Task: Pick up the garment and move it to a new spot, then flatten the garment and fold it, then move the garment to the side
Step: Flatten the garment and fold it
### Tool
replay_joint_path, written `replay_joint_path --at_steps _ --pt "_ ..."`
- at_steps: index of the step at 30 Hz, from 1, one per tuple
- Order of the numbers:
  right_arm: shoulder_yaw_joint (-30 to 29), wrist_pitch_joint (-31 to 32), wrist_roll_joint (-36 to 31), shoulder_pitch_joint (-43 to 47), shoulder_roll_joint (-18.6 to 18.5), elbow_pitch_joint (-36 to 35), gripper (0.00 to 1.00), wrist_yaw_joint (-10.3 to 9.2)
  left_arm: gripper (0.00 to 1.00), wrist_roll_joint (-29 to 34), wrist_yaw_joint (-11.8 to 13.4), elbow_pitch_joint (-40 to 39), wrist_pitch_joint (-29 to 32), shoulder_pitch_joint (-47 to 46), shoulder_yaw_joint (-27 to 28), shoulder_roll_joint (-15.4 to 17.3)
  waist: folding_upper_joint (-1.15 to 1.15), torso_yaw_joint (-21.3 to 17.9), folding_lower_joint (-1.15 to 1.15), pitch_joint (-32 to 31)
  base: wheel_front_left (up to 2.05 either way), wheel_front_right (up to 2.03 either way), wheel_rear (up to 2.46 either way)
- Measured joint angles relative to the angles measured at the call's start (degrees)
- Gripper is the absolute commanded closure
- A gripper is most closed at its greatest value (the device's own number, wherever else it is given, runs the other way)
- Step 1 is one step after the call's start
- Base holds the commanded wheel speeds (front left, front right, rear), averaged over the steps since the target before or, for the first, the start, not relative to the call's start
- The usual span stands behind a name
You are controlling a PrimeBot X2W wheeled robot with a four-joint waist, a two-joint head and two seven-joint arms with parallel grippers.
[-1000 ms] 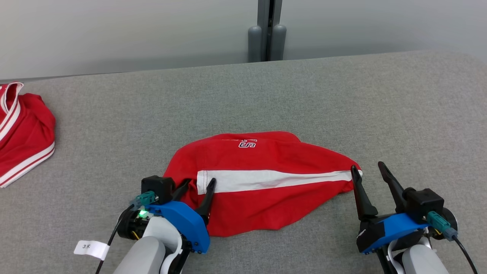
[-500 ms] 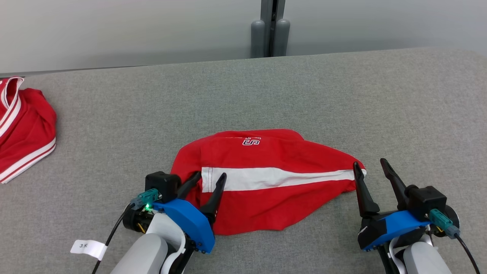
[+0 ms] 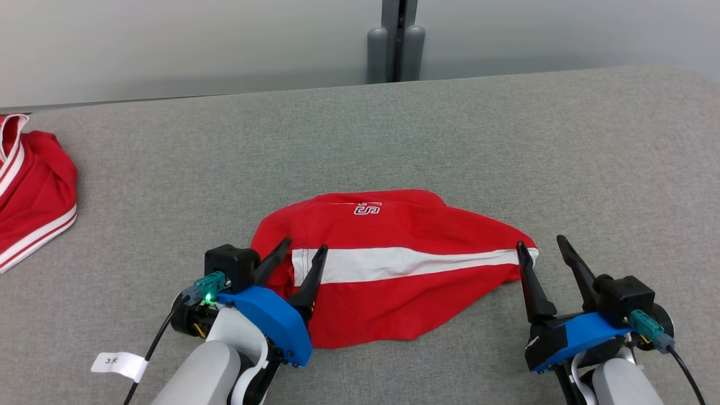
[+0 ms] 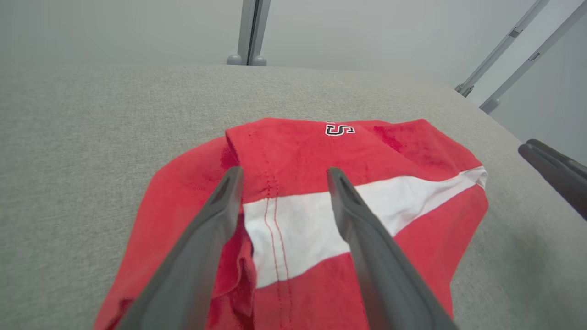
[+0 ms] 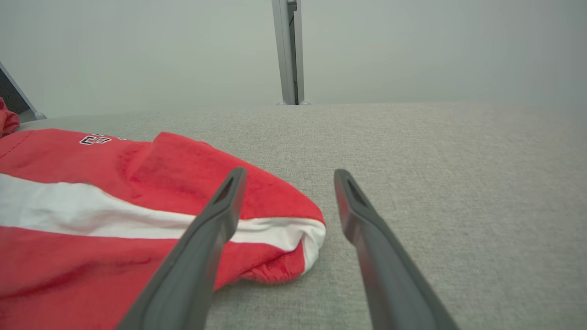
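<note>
The garment (image 3: 394,292) is found on the table (image 3: 506,140), close before the robot and between its two arms. The flattening step is judged to be in hand, or the grasp that leads to it: the cloth lies in a rumpled oval and is not spread.

Both pincers are held wide and nothing is gripped. The left gripper (image 3: 305,243) is set over the left end of the white band (image 3: 410,262), its fingers astride the stitched hem; whether cloth is touched cannot be told. The right gripper (image 3: 540,241) is placed at the right tip, one finger at the band's end, the other over bare table.

The next move is judged to call for both pincers to be lowered and closed on the two ends, so that the cloth can be drawn taut.

The garment is red and soft-looking, with a small white letter mark (image 3: 367,209) near its far edge. Doubled layers are seen at its left end. A second red piece (image 3: 34,191) lies well apart, at the far left.
</note>
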Motion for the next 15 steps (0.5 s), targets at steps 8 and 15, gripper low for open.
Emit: replay_joint_path --at_steps 8,15 --pt "0.07 -0.01 0.0 -0.04 0.0 0.15 0.0 0.0 0.0 -0.97 0.1 3.7 0.31 0.07 0.23 0.1 0.0 -0.86 0.0 0.22 0.0 0.0 0.0" --pt "0.11 -0.01 -0.01 -0.03 0.0 0.31 0.0 0.0 0.0 -1.38 -1.13 3.66 0.2 0.05 -1.9 -0.76 0.0 -0.83 0.0 0.11 0.0 0.0 0.0"
